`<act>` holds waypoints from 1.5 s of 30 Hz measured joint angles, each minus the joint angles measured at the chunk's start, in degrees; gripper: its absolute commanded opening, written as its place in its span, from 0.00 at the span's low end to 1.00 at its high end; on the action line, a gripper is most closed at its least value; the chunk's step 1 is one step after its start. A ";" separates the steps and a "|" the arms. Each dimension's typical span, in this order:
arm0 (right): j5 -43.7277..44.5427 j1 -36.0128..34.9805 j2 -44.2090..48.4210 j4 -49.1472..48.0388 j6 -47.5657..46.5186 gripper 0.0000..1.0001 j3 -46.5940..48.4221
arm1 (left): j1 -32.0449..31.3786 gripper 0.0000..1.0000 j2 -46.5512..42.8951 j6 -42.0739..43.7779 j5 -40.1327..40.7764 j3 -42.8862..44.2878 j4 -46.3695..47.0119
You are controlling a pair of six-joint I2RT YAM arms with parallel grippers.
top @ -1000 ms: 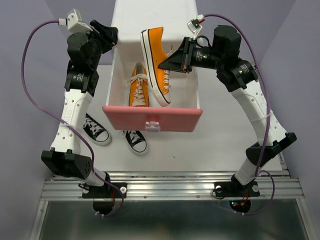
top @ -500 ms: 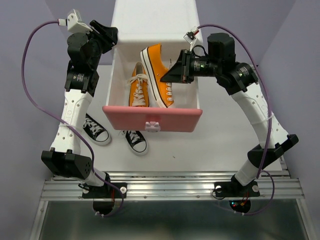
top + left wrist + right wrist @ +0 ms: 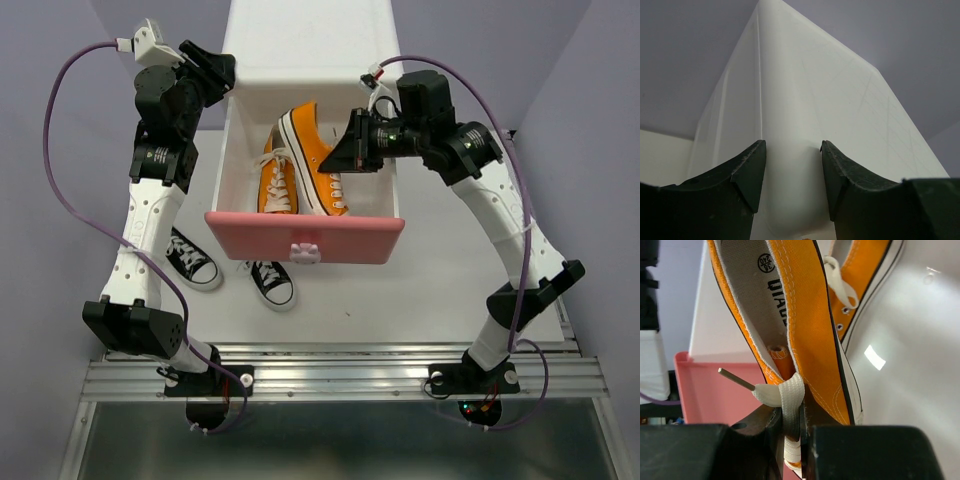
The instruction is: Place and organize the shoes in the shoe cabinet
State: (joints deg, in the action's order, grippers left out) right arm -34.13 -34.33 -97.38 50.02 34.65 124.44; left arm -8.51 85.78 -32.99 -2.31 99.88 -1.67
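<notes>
Orange canvas is nearly sorted: one orange sneaker (image 3: 278, 185) lies flat in the open pink drawer (image 3: 305, 238) of the shoe cabinet (image 3: 308, 40). The second orange sneaker (image 3: 310, 150) is held tilted on its side just beside it, its upper and lace pinched in the closed right gripper (image 3: 792, 412). The left gripper (image 3: 792, 150) is clamped across a left corner edge of the cabinet, while the black sneaker (image 3: 190, 258) and its black mate (image 3: 272, 283) lie on the table (image 3: 450, 270) in front of the drawer — so I judge roughly half the job is left.

White table (image 3: 450, 290), shoe cabinet (image 3: 308, 40), two black sneakers (image 3: 192, 258) (image 3: 270, 282)
</notes>
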 measured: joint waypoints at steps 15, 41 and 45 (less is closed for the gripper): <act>19.10 -3.43 -5.09 9.57 -1.25 0.01 9.05 | 0.00 0.57 0.33 -0.24 0.20 0.00 0.00; 49.24 -12.39 -7.37 17.75 4.02 0.01 16.35 | 0.00 0.57 0.37 -0.57 0.59 -0.02 -0.04; 51.52 -13.07 -8.02 19.34 4.37 0.01 17.92 | 0.00 0.57 0.37 -0.59 0.61 -0.02 -0.04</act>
State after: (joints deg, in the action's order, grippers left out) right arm 17.39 -47.40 -105.41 69.36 39.03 142.37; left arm -8.51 86.15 -33.58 -1.69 99.85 -1.72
